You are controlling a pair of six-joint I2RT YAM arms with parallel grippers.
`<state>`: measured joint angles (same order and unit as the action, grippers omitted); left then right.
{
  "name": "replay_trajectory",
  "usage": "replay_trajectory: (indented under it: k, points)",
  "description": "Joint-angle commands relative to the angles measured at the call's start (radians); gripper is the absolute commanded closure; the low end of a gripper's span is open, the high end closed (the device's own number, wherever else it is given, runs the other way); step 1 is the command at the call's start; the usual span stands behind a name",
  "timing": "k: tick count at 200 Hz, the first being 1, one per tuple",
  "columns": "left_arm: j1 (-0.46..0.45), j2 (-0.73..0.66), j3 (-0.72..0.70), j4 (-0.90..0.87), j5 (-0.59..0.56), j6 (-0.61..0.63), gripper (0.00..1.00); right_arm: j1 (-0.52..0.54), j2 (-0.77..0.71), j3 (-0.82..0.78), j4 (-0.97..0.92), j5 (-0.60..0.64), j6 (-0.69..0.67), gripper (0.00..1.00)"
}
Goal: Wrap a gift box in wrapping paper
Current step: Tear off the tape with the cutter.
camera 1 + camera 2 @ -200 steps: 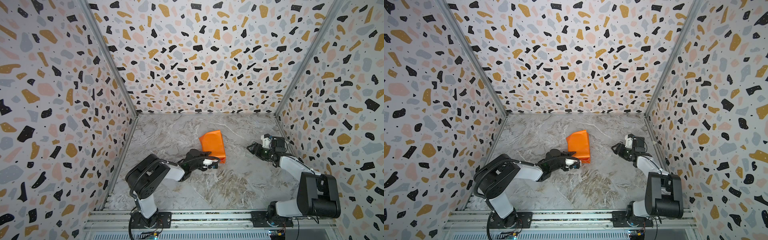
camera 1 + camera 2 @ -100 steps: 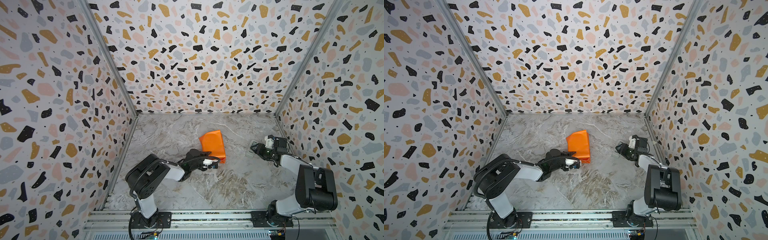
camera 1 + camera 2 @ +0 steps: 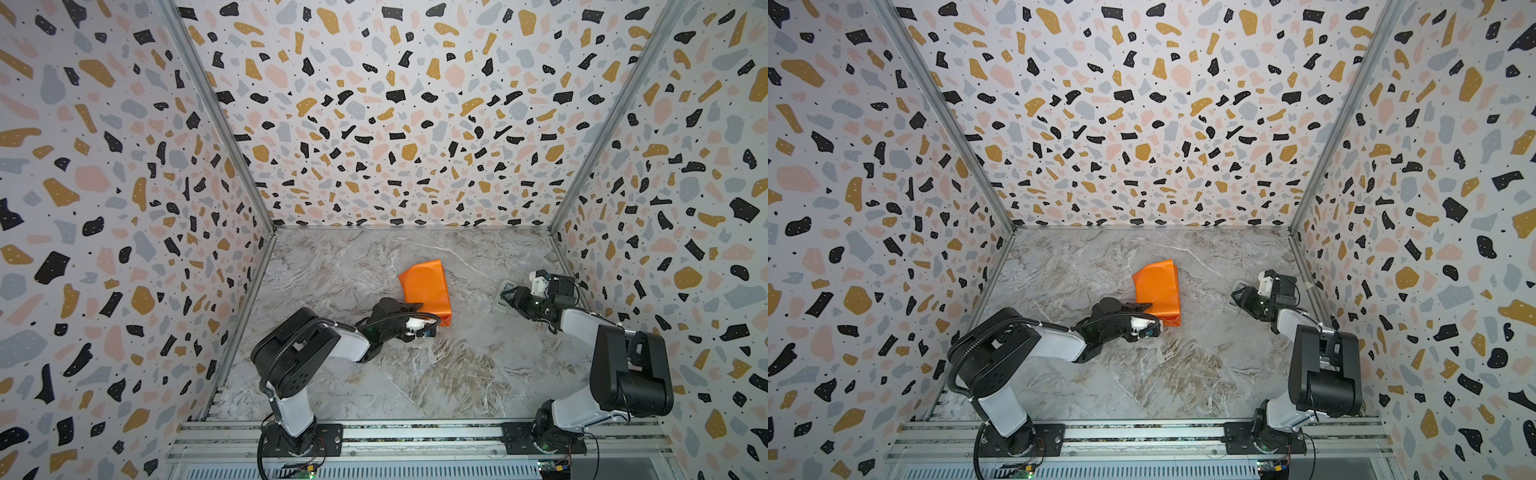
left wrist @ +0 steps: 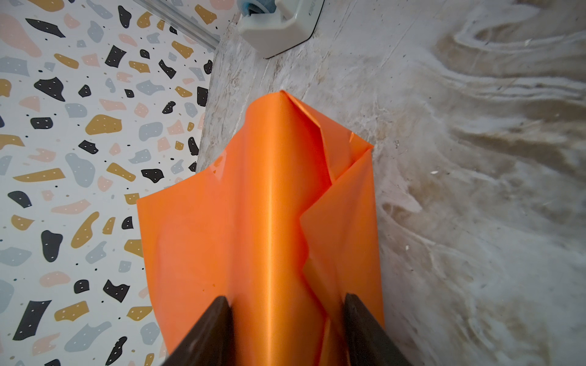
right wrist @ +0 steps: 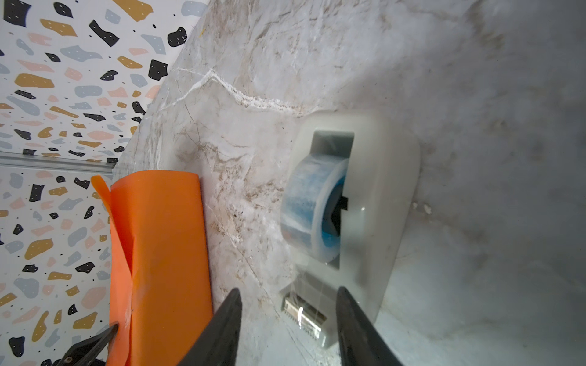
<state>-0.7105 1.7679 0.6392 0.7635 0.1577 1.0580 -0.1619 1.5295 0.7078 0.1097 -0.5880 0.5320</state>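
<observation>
Nearest the rail, the left arm [image 3: 332, 345] lies low, stretched across the grey-veined marble tabletop [image 3: 436, 374]. Its left gripper [image 4: 285, 298] is clamped on the glossy, bright orange wrapping paper [image 4: 253, 221], one dark finger pressing each side of the folded, creased bundle. The bundle rests mid-table, and whatever it covers is hidden. Further right, the right arm [image 3: 582, 328] rises from its elbow and then dips. The right gripper [image 5: 288, 291] has its jaws apart, straddling the toothed cutter [image 5: 304, 313] of a white plastic tape dispenser [image 5: 380, 190]. The dispenser holds a clear, blue-cored tape roll [image 5: 310, 206].
</observation>
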Motion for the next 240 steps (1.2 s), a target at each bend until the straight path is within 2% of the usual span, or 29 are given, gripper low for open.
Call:
replay_trajectory:
  k: [1, 49, 119, 240]
  points:
    - [0.006, 0.035, 0.007, -0.086, 0.006, -0.01, 0.44, -0.003, 0.023, -0.006, 0.021, -0.027, 0.011, 0.52]
    - [0.006, 0.034, 0.01, -0.092, 0.008, -0.01, 0.45, -0.014, 0.045, -0.019, 0.041, -0.045, 0.022, 0.53]
    - [0.006, 0.034, 0.014, -0.097, 0.008, -0.011, 0.45, -0.051, 0.112, -0.062, 0.143, -0.175, 0.089, 0.63]
    - [0.006, 0.033, 0.016, -0.098, 0.0, -0.016, 0.45, -0.051, 0.165, -0.054, 0.204, -0.224, 0.127, 0.75]
